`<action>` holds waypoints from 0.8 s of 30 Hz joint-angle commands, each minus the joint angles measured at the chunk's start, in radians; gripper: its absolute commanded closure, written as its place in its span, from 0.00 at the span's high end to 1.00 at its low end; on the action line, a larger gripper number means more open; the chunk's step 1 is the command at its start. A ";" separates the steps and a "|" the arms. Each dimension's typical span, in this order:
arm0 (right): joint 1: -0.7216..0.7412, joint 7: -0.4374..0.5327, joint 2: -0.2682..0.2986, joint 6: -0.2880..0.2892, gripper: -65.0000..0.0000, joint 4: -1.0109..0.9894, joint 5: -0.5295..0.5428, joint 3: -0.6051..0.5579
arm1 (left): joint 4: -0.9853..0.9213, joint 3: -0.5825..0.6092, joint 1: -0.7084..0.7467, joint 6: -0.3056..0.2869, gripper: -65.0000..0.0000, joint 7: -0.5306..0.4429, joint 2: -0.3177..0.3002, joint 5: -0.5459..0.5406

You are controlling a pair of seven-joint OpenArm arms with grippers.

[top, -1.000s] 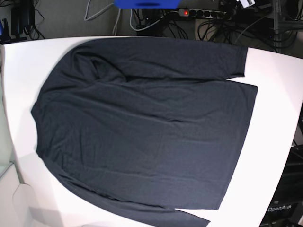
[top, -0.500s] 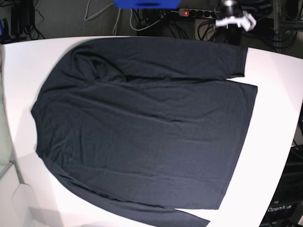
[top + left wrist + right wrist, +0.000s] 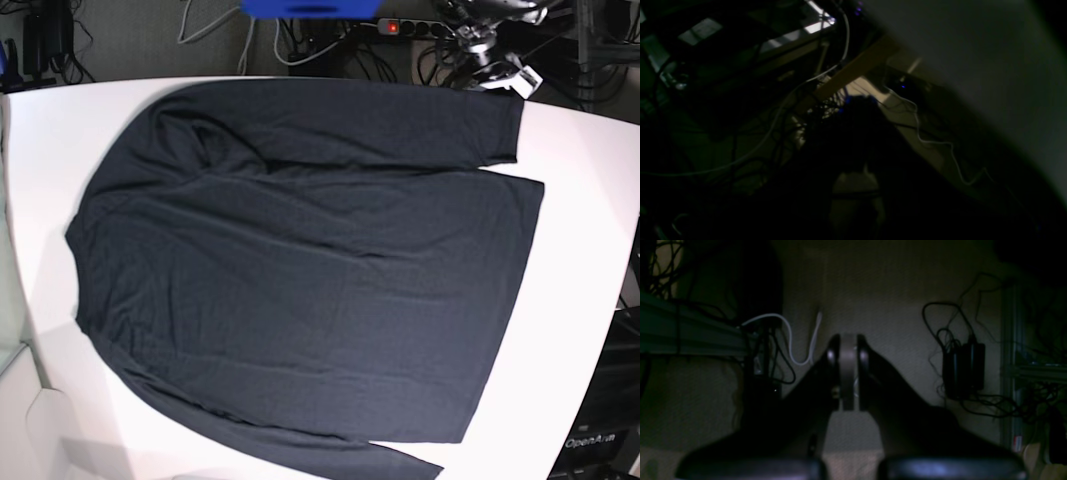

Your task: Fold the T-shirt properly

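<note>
T-shirt (image 3: 300, 270), dark and plain, lies spread flat on the white table (image 3: 590, 260), one long sleeve folded along its far edge. Left gripper (image 3: 495, 68) hangs past the table's far edge, above the sleeve's cuff, pressed closed and holding nothing. Right gripper (image 3: 847, 373) has its jaws pressed together, empty, over a cable-strewn floor (image 3: 893, 306).

Lower sleeve of large dark navy knit T-shirt (image 3: 300, 270) cut off by base view's bottom edge; left gripper (image 3: 857, 186) visible past table's far edge, jaws shut; blue object (image 3: 310, 8) cropped at top
</note>
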 commanded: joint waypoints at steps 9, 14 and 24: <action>-0.005 0.028 0.016 -0.013 0.00 -0.002 0.003 0.004 | 0.019 0.470 0.050 -0.109 0.01 -0.188 0.100 -0.498; -0.003 0.028 0.017 -0.013 0.00 -0.002 0.003 0.004 | 0.019 0.587 0.072 -0.109 0.01 -0.185 0.100 -0.498; -0.003 0.028 0.017 -0.013 0.00 -0.001 0.003 0.004 | 0.019 0.584 0.098 -0.109 0.01 -0.185 0.090 -0.498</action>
